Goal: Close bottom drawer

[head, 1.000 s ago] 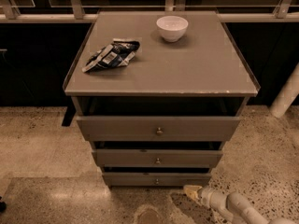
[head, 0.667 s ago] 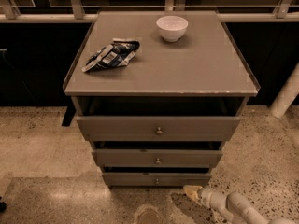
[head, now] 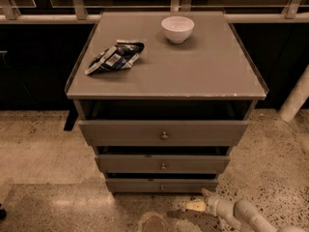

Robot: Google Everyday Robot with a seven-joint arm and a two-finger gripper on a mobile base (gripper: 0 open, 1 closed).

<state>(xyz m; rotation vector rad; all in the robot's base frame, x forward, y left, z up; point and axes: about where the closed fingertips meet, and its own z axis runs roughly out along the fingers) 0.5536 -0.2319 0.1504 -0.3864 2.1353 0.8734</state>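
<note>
The bottom drawer (head: 145, 185) sat low in the middle of the picture. It was the lowest of three drawers in the grey-brown cabinet (head: 203, 71). It stuck out a little, with a dark gap showing above it. Its front ran long from left to right, and a small round knob (head: 161, 188) sat in its middle.

The gripper (head: 199, 200) was at the bottom of the picture, right of the middle. It hung just below the right end of the bottom drawer's front, close to it but not touching. Its two fingers were spread apart with nothing between them. From the gripper, the drawer lay up and a bit to the left. The next move looked like a push on the front, straight back into the cabinet. A push this near the right end might turn the drawer crooked, so aiming closer to the knob seemed safer.

The middle drawer (head: 125, 164) and the top drawer (head: 120, 132) stuck out too. On the flat top stood a white bowl (head: 177, 29), and a crumpled snack bag (head: 115, 57) lay to its left. The floor (head: 43, 149) was shiny speckled stone. A dark window wall ran along the top of the picture.
</note>
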